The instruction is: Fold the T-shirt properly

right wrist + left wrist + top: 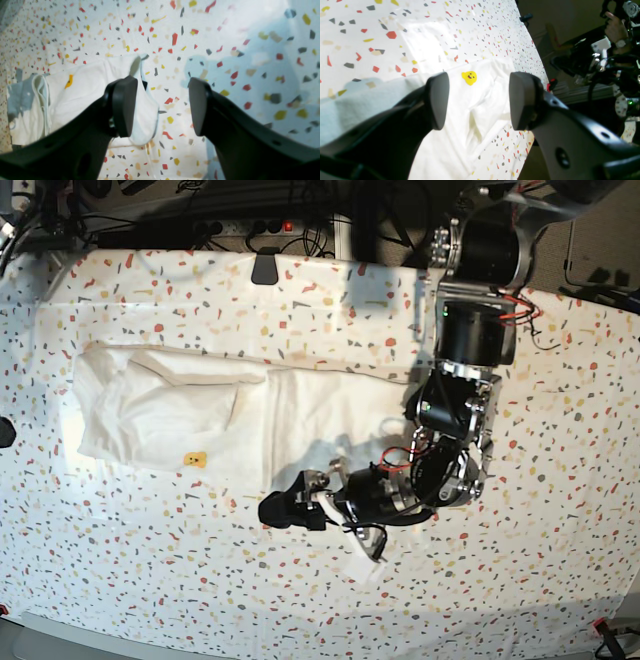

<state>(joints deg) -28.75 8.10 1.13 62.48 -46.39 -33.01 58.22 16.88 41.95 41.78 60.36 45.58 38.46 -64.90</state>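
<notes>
Claws, two: left claw (477, 100) and right claw (162, 107) gaping empty; one T-shirt (170, 415).

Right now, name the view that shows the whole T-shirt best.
The base view: the T-shirt lies there edge to edge, partly folded, printed side up. The left wrist view shows one wrinkled part with a yellow smiley; the right wrist view shows one end behind a finger.

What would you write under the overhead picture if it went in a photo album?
A robot arm reaches its open claw over a white T-shirt lying partly folded on a speckled table.
</notes>
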